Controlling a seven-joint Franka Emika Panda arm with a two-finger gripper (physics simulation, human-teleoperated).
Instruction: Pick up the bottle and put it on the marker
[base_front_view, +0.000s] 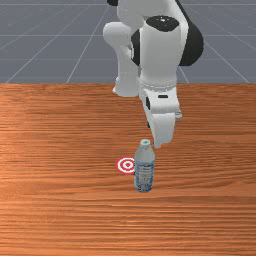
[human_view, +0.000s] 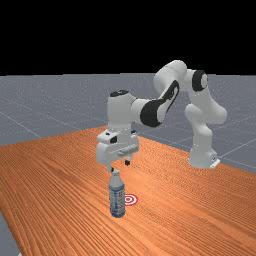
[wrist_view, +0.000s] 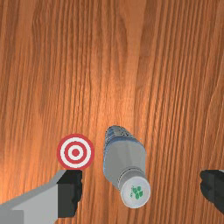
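The spread white two-finger gripper (human_view: 120, 166) needed a centred, straight descent around the blue-labelled plastic bottle (human_view: 117, 199), farther than the red-and-white round marker (wrist_view: 75, 152) from the wooden table (base_front_view: 60, 150)'s arm-side edge.

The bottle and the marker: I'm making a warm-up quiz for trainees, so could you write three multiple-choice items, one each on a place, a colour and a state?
1. In the front view, where is the marker from the bottle?
A. Toward the view's right
B. Toward the view's left
C. On top of it

2. What colours are the marker's rings?
A. Red and white
B. Blue and yellow
C. Green and black

3. What is the state of the hand?
A. Shut on the bottle
B. Shut, holding nothing
C. Open, above the bottle

1: B, the rings show on that side of the bottle.
2: A, red and white alternate around a red centre.
3: C, the fingers stand wide apart, neither touching the bottle.
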